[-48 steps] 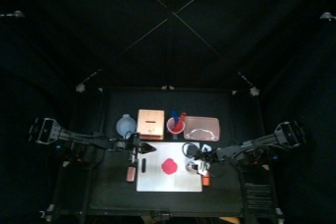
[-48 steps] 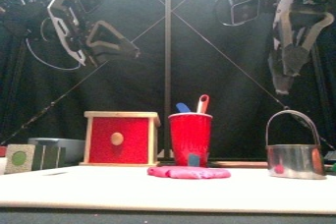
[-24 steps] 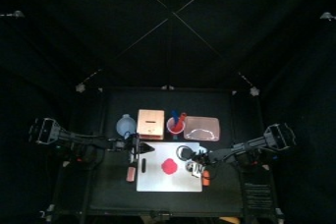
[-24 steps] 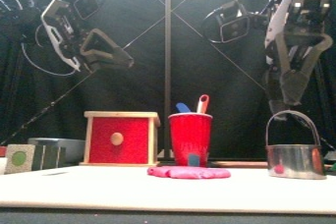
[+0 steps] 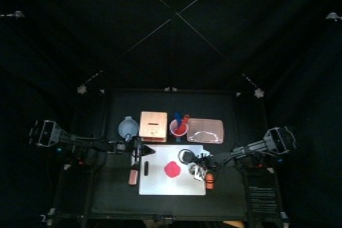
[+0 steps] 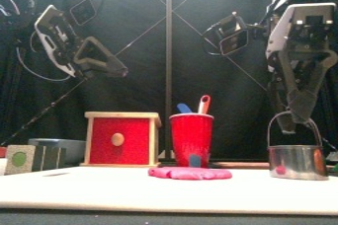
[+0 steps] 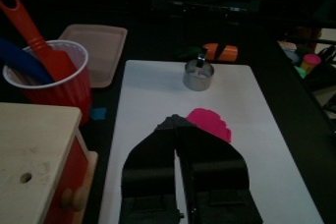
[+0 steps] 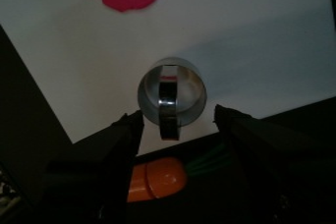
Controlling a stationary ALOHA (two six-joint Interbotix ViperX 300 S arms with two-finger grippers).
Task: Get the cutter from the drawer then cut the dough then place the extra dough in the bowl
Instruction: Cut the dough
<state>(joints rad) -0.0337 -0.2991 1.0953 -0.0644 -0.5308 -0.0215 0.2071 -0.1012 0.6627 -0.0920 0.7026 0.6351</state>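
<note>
The round metal cutter (image 6: 295, 160) stands on the right part of the white cutting board (image 6: 106, 191), its wire handle up. My right gripper (image 6: 295, 120) hangs open just above it, and in the right wrist view the cutter (image 8: 171, 94) sits between the spread jaws of that gripper (image 8: 175, 120). The flat pink-red dough (image 6: 189, 173) lies in the board's middle. A wooden box with a red drawer front (image 6: 122, 138) stands behind at the left, with the blue-grey bowl (image 6: 55, 151) beside it. My left gripper (image 7: 184, 132) is shut and empty, held high at the left (image 6: 117, 67).
A red cup (image 6: 192, 138) holding a blue and a red toy knife stands behind the dough. The pink tray (image 5: 206, 129) lies at the back right. An orange carrot toy (image 8: 157, 181) rests just off the board's right edge, near the cutter.
My right gripper has come down toward the cutter's handle, jaws still open. The left arm has drifted a little lower and to the left.
</note>
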